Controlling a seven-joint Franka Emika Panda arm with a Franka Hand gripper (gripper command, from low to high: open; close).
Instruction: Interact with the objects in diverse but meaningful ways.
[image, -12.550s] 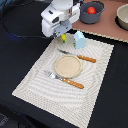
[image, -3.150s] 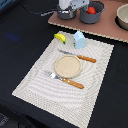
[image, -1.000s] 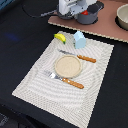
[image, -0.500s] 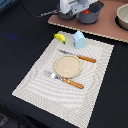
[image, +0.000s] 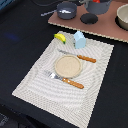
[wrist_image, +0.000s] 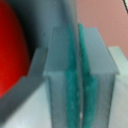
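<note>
The wrist view sits tight against the pot (wrist_image: 30, 100): the tool (wrist_image: 77, 90) has its teal-padded fingers (wrist_image: 70, 95) pressed flat on either side of a thin grey edge, which looks like the pot's rim or handle, so it is closed narrow on the pot. A red round shape, the tomato (wrist_image: 12, 45), fills the space just beside that edge, inside the pot wall.

In the exterior view the landmark is the striped mat (image: 45, 85) on the dark bench (image: 20, 35). On the mat's middle lies a tan plate (image: 67, 65). A knife (image: 80, 57) with an orange handle lies just beyond the plate, and a fork (image: 65, 80) with an orange handle lies on the nearer side of it. At the mat's far edge stand the carton (image: 79, 39) and, just beside it toward the exterior view's left, the banana (image: 60, 37).

Beyond the mat is a brown board (image: 107, 27). Above it hangs the grey pot (image: 96, 6), lifted in the gripper, with red showing inside; the arm above it is mostly cut off by the frame. A dark disc (image: 89, 19) lies on the board near the pot, a grey bowl (image: 65, 9) sits toward the exterior view's left of it, and a pale bowl (image: 123, 17) sits at the board's other end.
</note>
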